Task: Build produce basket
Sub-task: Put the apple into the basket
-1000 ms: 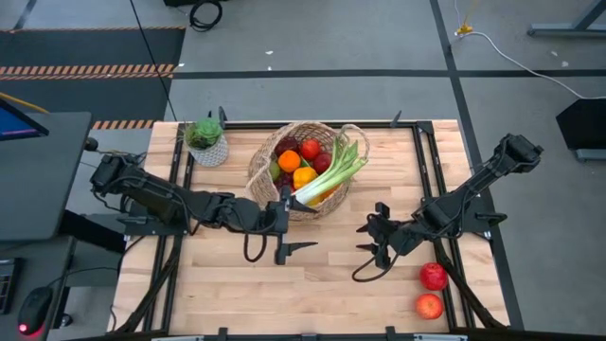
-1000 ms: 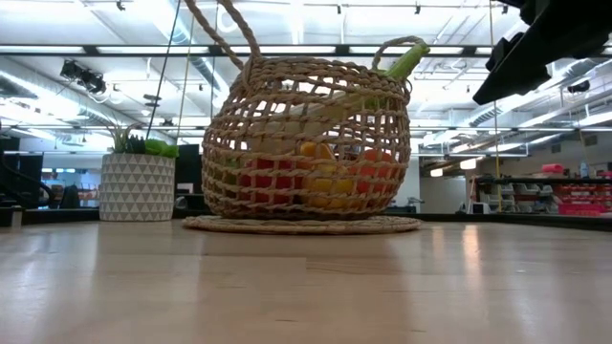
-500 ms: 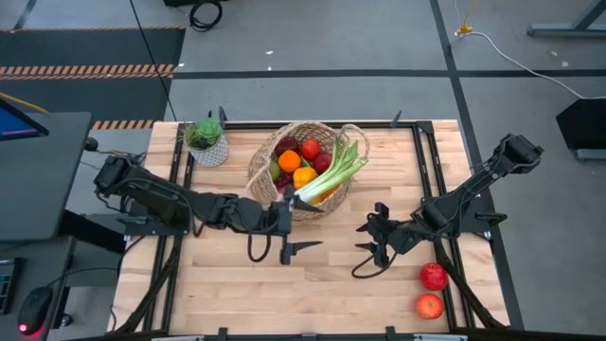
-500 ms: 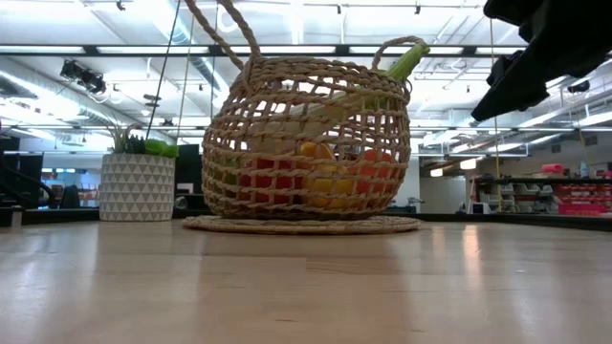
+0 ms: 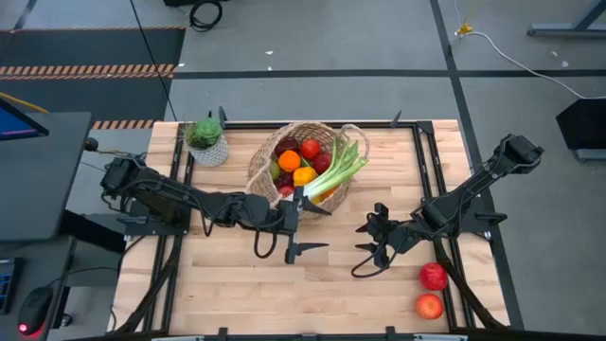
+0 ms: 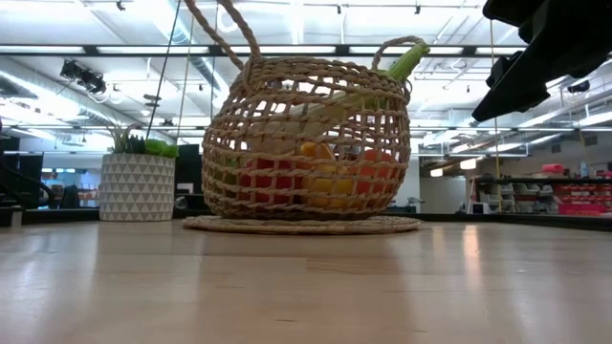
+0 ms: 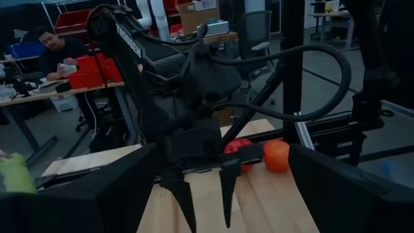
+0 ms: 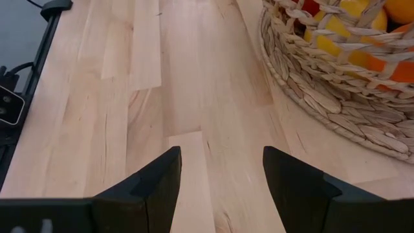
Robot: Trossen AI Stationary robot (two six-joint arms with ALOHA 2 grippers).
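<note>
The left gripper (image 5: 305,227), fingers spread and empty, is sliding rightward along the front of the basket (image 5: 303,169) at upper centre, while the right gripper (image 5: 371,239) is waiting, parted and empty, with two apples (image 5: 433,277) unpacked at lower right.

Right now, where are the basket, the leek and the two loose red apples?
basket (image 5: 260,161): high view, on its woven left rim.
leek (image 5: 343,167): high view, on the green stalks over the rim.
red apples (image 5: 434,276): high view, on the upper apple's middle, table's right corner.
</note>
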